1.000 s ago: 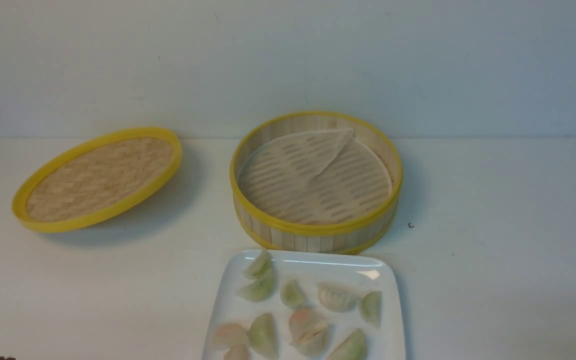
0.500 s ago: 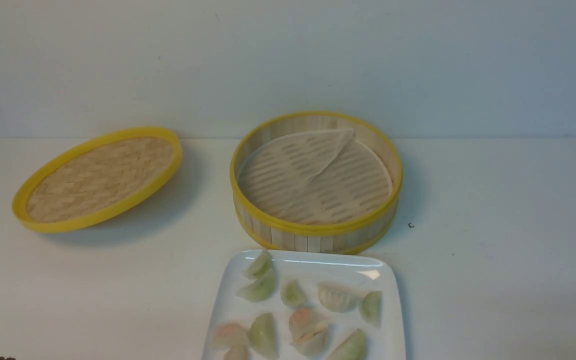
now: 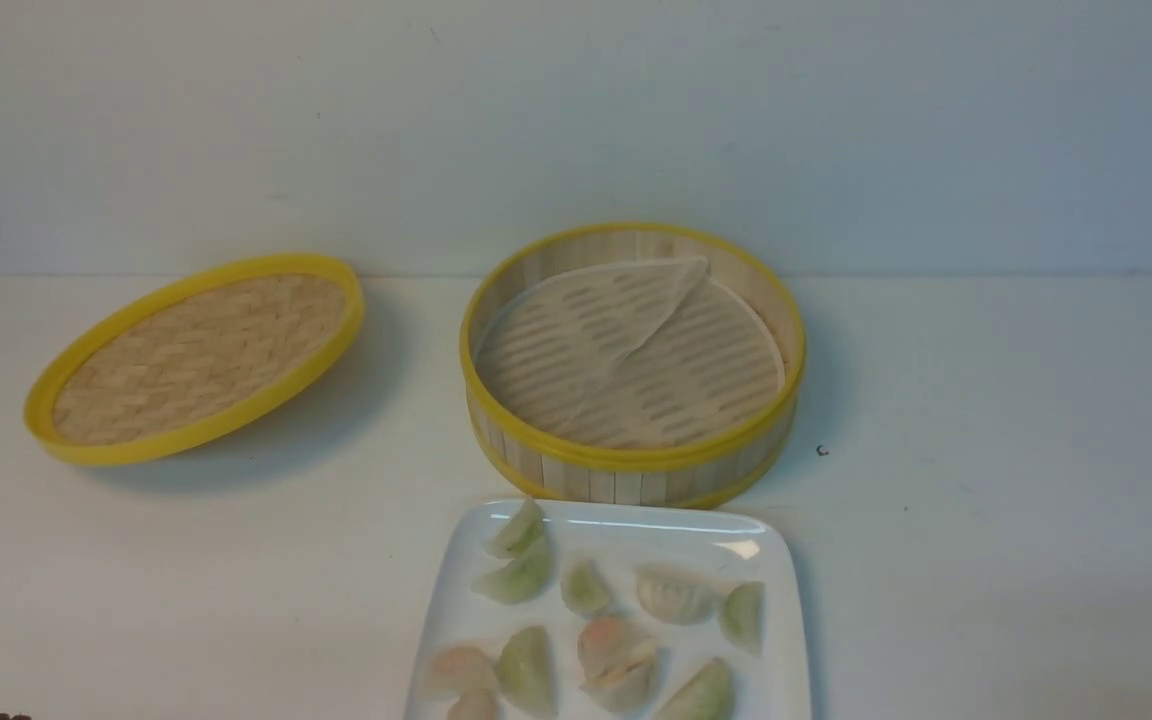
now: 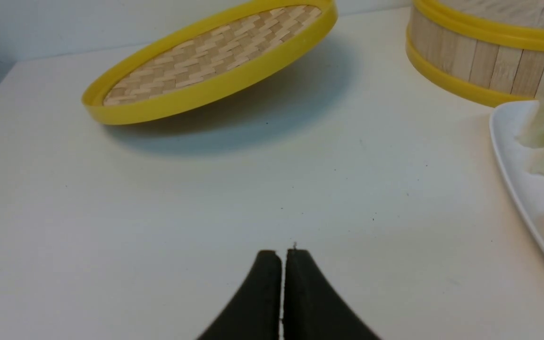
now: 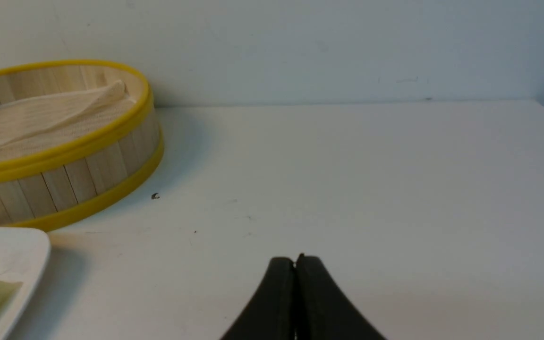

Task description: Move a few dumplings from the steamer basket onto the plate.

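Dumplings (image 3: 616,645) on plate (image 3: 781,640); steamer basket (image 3: 626,475) seemingly empty.

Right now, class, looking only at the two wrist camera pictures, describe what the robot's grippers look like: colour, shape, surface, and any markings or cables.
The left gripper and the right gripper look alike: two matt black fingers each, broad at the base and curving inward to narrow, blunt tips. No markings, labels or cables show. The arms themselves are out of view.

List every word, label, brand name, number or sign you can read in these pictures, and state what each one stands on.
None: no readable text in any view.
The steamer basket, lid and plate are unmarked.
A tiny dark speck on the table is too small to read.
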